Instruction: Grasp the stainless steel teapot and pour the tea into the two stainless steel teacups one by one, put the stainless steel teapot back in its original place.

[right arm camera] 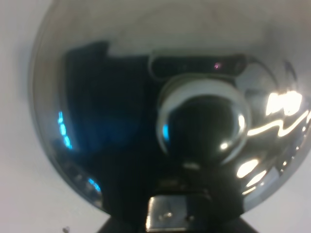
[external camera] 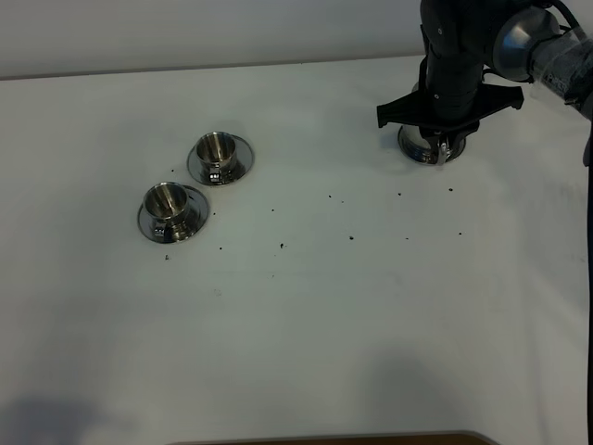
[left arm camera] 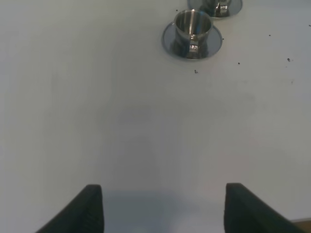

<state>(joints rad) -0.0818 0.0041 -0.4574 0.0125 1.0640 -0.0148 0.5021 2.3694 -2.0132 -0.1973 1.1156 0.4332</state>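
At far right of table (external camera: pixel 371 324), right hand (external camera: pixel 443 148) clamped on teapot (right arm camera: pixel 97 121), directly above it

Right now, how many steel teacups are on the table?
2. The near teacup sits left of centre; the far teacup stands just behind it, slightly right. None seems hidden.

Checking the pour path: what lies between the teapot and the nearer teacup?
Between the teapot and that teacup, only bare white table with a few dark specks; the exterior high view shows it.

White table (external camera: pixel 296 352): two saucers (external camera: pixel 246 156) (external camera: pixel 145 221) (cups (external camera: pixel 219 148) (external camera: pixel 170 197) atop), teapot, specks (external camera: pixel 351 237).
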